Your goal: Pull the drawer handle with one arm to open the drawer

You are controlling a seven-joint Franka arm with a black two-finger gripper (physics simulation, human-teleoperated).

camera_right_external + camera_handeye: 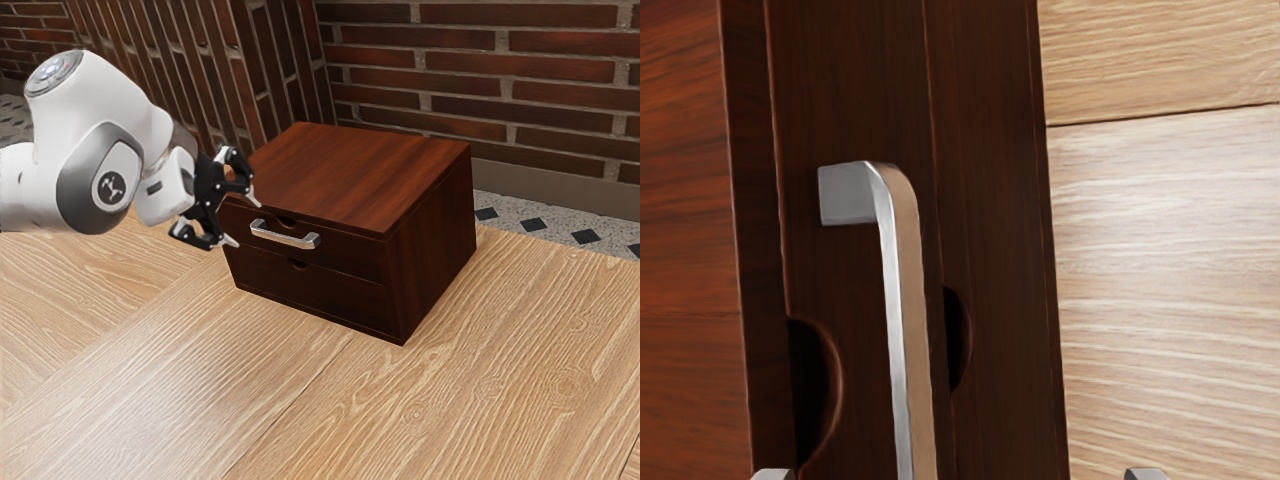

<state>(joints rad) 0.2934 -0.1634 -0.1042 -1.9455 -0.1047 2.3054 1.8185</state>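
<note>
A dark wooden cabinet [360, 175] with two drawers stands on the table. The upper drawer front [330, 245] carries a silver bar handle [285, 236]; it looks flush with the cabinet. My black gripper [236, 204] hovers open just off the handle's end nearest the arm, one finger above and one below handle height, touching nothing. In the wrist view the handle [902, 330] runs along the drawer front [980, 200] right ahead of the hand, and two fingertips [1145, 473] peek in on either side of it.
The light wooden table [300, 400] spreads wide in front of the cabinet and toward the exterior view's right. A brick wall [480, 80] stands behind. The lower drawer [320, 290] has a finger notch and no bar handle.
</note>
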